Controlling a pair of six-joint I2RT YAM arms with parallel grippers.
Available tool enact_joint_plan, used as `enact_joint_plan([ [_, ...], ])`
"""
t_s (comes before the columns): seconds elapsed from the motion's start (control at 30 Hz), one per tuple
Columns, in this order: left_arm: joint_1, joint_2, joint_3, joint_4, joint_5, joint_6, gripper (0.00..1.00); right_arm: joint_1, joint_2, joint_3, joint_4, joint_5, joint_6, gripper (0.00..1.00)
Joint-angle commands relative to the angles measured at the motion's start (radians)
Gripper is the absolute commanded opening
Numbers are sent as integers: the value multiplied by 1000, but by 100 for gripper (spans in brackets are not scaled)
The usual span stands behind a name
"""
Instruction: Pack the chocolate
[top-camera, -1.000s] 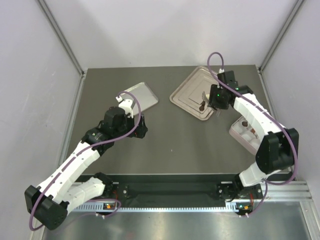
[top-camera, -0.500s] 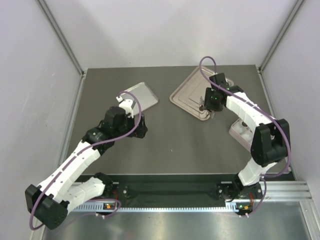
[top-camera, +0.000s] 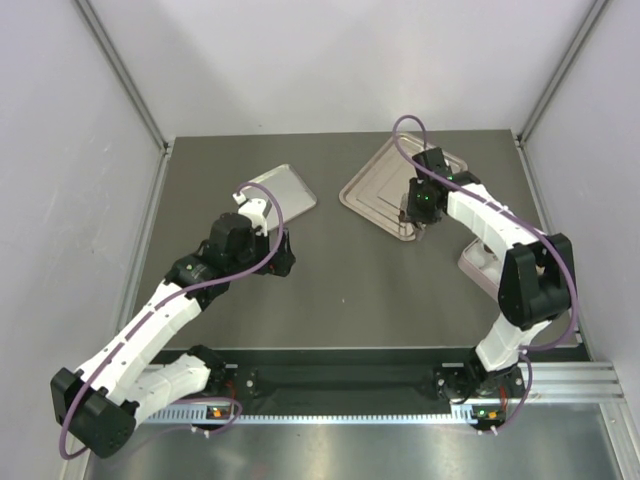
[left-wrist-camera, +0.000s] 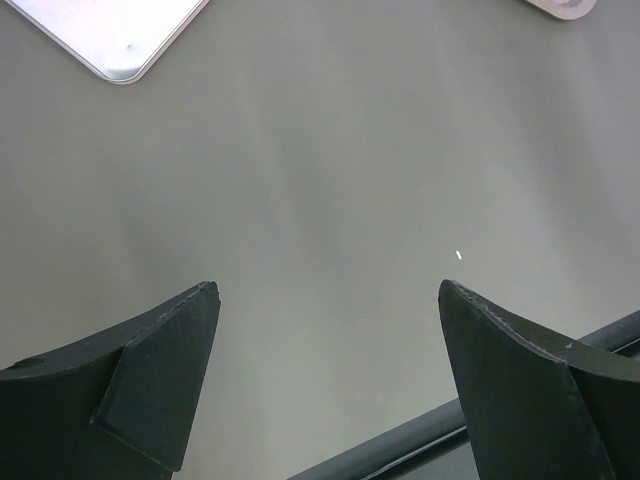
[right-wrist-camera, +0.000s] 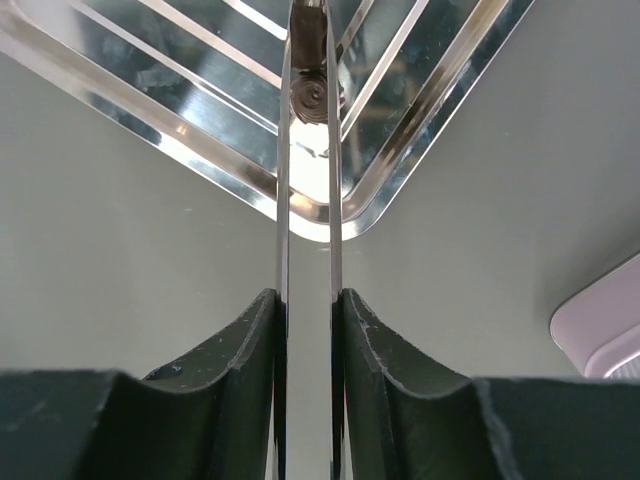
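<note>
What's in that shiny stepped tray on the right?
Two small brown chocolates, one between the tips of metal tongs held by the right end effector. The arm hides part of the tray from above.

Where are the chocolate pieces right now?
Right wrist view, top centre: one chocolate piece sits between the tips of the tweezers, the other right beside it, over the ridged silver tray near its corner.

The right hand (top-camera: 408, 214) hovers low over the silver tray's (top-camera: 372, 188) near corner.
</note>
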Motion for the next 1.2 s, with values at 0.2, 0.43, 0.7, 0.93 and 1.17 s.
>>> enact_joint_plan([
  [0.2,-4,-10,23,15,-3,9,96,9,-135,117,-53,18,-31,25],
  [0.43,-4,-28,22,20,4,9,96,-41,-321,-13,-212,87,-42,25],
  [0.7,-4,-25,23,29,60,8,96,-175,-565,-159,-347,142,-16,25],
  [0.93,-4,-42,17,35,70,6,96,-265,-689,-284,-367,122,-12,25],
  [1.17,-4,-45,17,35,80,6,96,-273,-712,-319,-358,119,-9,26],
])
